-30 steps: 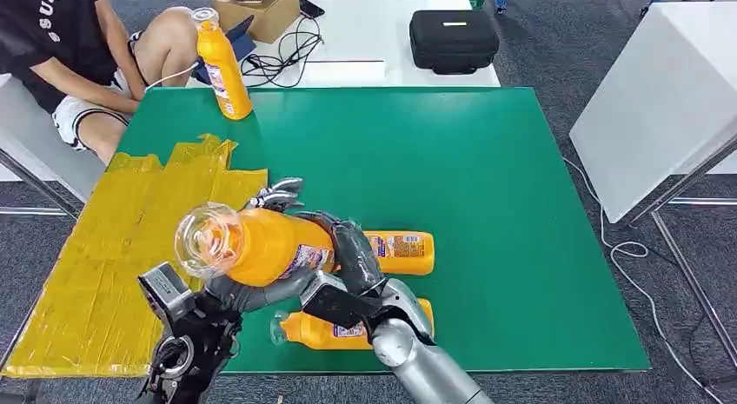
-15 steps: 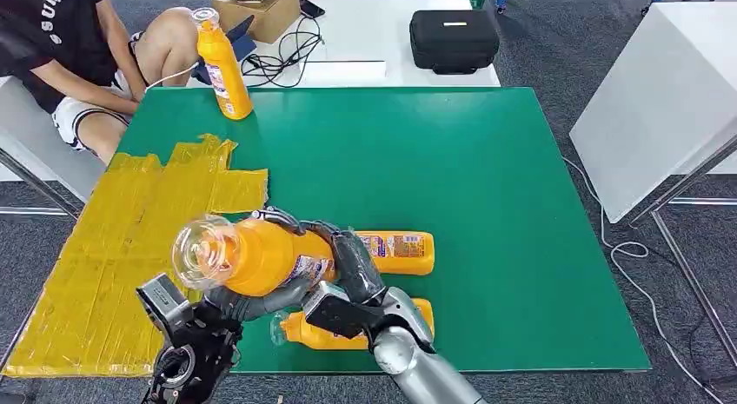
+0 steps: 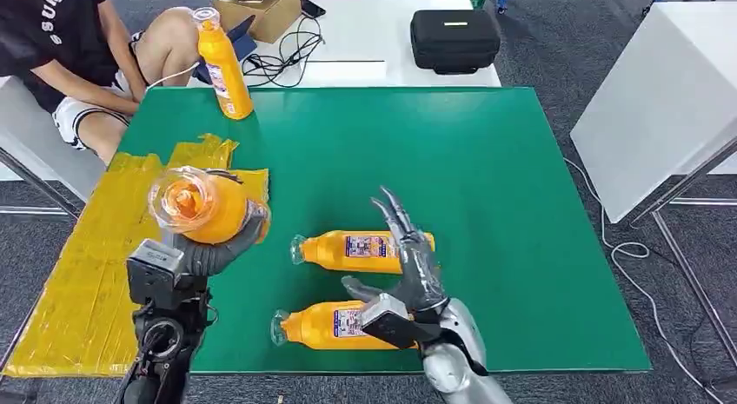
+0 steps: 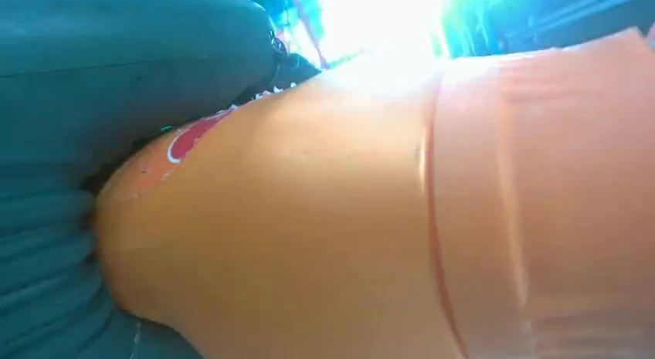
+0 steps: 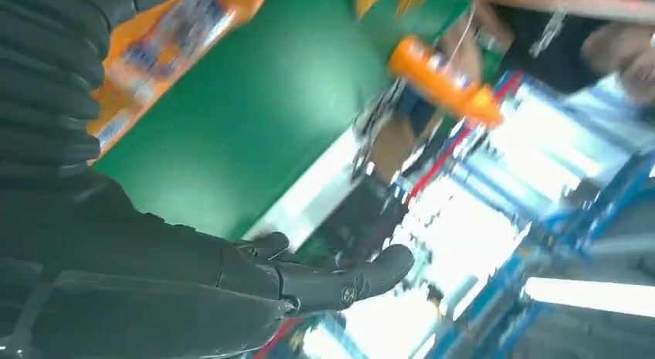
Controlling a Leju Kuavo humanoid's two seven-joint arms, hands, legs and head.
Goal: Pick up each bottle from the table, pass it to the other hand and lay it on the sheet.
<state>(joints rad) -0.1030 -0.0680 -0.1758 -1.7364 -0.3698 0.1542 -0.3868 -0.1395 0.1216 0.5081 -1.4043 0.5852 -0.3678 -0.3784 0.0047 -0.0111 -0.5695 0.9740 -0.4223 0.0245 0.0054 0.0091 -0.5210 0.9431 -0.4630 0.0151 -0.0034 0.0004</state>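
Gripping an orange bottle [image 3: 198, 208], the left hand [image 3: 213, 252] holds it raised over the right edge of the yellow sheet [image 3: 96, 265], clear cap end pointing up toward the head camera. Right hand [image 3: 415, 278] holds nothing, fingers spread, hovering above the green table [image 3: 487, 187] beside two more bottles lying flat: one [image 3: 361, 251] mid-table, one [image 3: 330, 326] at the near edge. Fourth bottle [image 3: 222, 65] stands upright at the far left corner. Person [image 3: 78, 56] seated behind it. Black case [image 3: 454, 39] on the white table [image 3: 374, 17] beyond.
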